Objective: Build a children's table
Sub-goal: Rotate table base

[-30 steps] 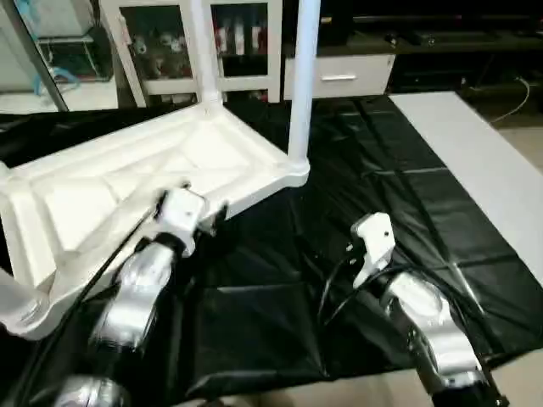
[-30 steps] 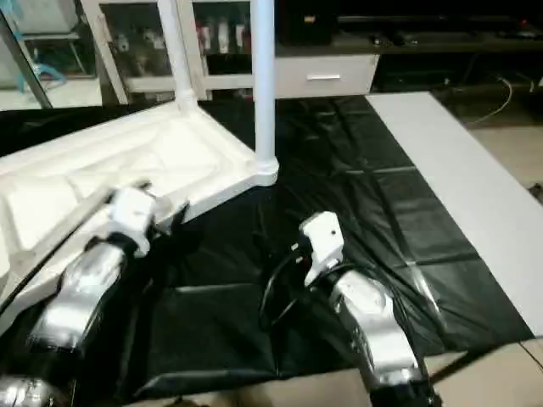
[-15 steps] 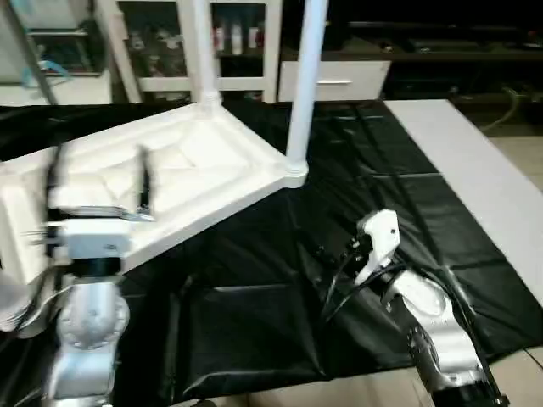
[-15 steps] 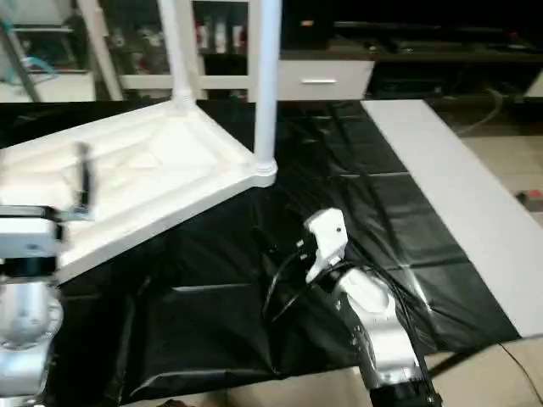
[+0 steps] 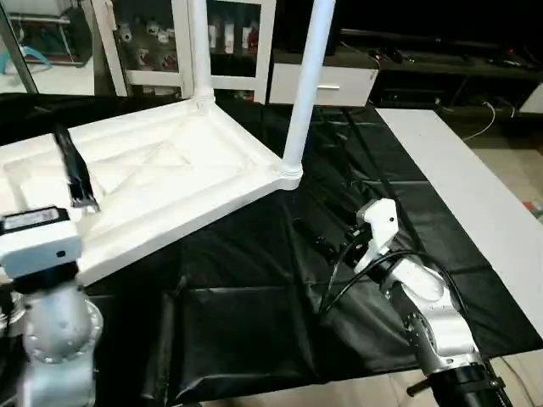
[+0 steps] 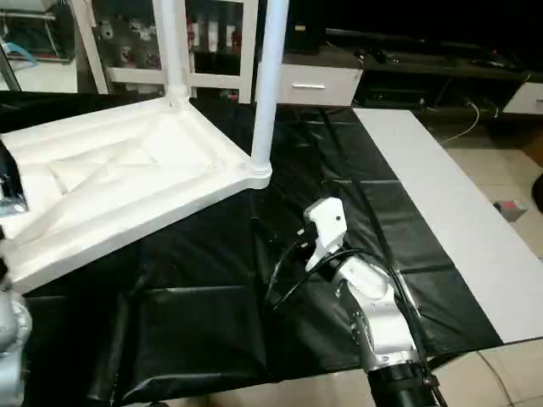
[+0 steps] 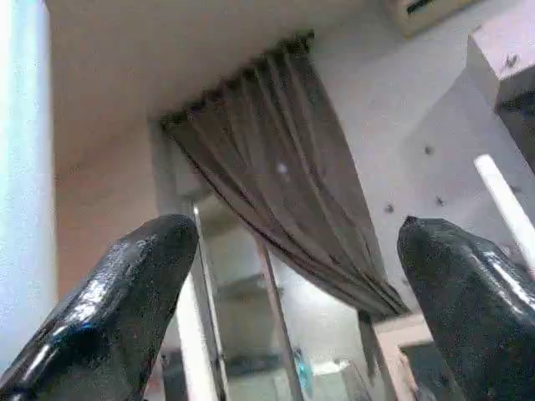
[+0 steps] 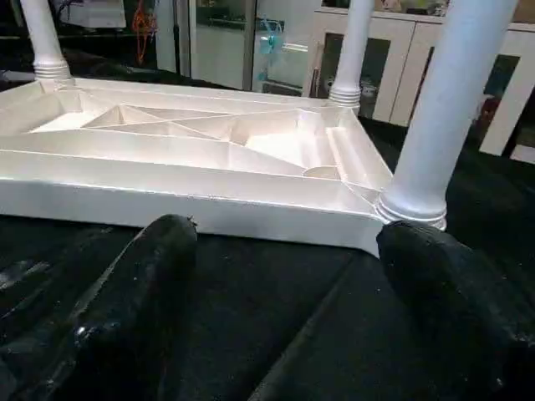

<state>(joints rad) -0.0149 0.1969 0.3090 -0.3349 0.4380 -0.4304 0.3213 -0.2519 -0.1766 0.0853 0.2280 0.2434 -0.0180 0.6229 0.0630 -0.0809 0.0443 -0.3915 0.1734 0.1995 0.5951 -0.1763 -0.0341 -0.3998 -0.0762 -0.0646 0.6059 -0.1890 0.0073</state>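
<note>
Right wrist view: tabletop (image 8: 192, 167) lies beyond the open right hand (image 8: 284, 276).

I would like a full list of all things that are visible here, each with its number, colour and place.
White plastic rectangular tabletop: one, white, lying ribbed underside up on the black cover, at the robot's left.
White tapered tube legs: three visible, white, standing upright in corner sockets, two at the far side and one at the near right corner.
Black cover of the work table: one, black, spread under everything.
White cabinet with glass doors: one, white, behind the table.
Pale uncovered strip of the work table: one, light grey, to the right.
Left gripper: jaws open, black, raised and pointing upward.
Right gripper: jaws open, black, low over the cover, facing the tabletop.
</note>
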